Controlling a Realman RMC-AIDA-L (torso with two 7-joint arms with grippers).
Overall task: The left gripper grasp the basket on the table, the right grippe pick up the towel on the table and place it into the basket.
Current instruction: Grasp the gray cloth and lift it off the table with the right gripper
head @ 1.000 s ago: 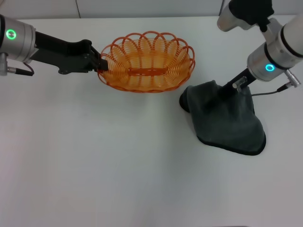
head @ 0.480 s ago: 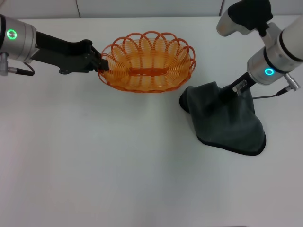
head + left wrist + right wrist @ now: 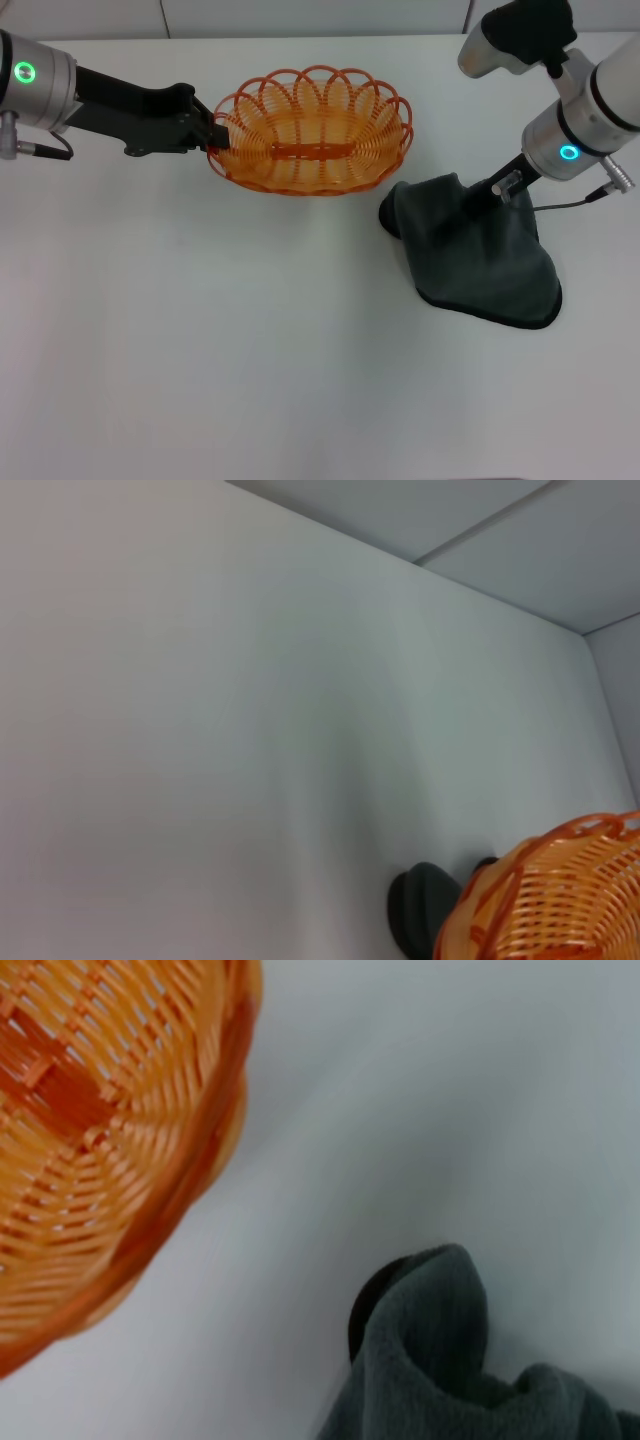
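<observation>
My left gripper (image 3: 212,135) is clamped on the rim of the orange basket (image 3: 312,130), which sits on the counter (image 3: 250,350). My right gripper (image 3: 478,200) is pinching a raised fold of the dark towel (image 3: 480,262), just beside the basket, most of the cloth lying on the counter. The risk I see: that small pinch may slip as I lift, or the trailing cloth may snag the scalloped rim and drag the basket

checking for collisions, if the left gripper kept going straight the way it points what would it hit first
The small oval orange wire basket. The left gripper points across the white table and already sits at the basket's near rim, apparently clamped on it, so pushing on would shove the basket toward the dark grey towel, though depth is unclear.
</observation>
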